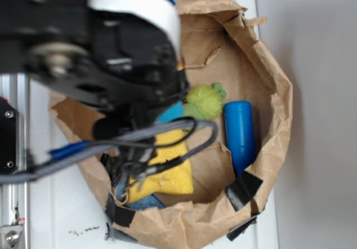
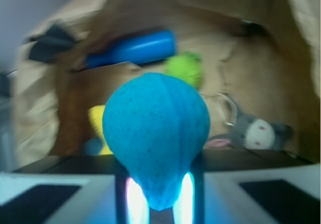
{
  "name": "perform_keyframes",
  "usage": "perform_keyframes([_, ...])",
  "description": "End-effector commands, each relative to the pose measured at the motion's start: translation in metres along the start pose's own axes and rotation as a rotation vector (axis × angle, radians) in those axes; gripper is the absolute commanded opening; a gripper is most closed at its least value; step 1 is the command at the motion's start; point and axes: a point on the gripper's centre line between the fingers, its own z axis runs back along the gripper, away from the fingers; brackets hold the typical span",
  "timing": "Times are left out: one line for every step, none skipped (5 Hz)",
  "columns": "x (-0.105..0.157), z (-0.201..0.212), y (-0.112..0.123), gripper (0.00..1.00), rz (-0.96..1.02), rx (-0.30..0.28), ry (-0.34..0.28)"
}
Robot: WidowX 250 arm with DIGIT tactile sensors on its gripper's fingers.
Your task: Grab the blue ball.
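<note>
I am looking down on a white table (image 1: pixel 50 215) with a plain grey wall behind it, and on the table sits a crumpled brown paper bag (image 1: pixel 279 92) rolled down into a shallow bin, its torn edges patched with black tape (image 1: pixel 244 188).

On my wrist camera the blue ball (image 2: pixel 156 133) fills the middle of the picture, teal and faintly speckled, squeezed to a narrow point at the bottom where it sits between the two fingers (image 2: pixel 132 204). So the gripper (image 2: pixel 159 204) is closed around the ball and has a firm pinch on it, with the ball raised above the bag floor. From the exterior camera only a sliver of teal (image 1: pixel 170 113) shows under the black arm (image 1: pixel 106 53), which blocks most of that side.

Just past the ball lies a fuzzy green plush (image 2: pixel 185 68), and beyond that a bright blue cylinder (image 2: pixel 133 48) lying on its side against the bag wall. A yellow cloth (image 1: pixel 164 173) is spread on the bag floor beneath the arm's cables. To the right in the wrist view I can make out a small grey stuffed animal (image 2: pixel 258 132), blurred, resting near the paper wall.
</note>
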Motion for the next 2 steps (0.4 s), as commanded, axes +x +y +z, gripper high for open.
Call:
perform_keyframes([0.0110, 0.0189, 0.0086, 0.00, 0.002, 0.035, -0.032])
perform_keyframes([0.0130, 0.0163, 0.0075, 0.00, 0.023, 0.048, -0.043])
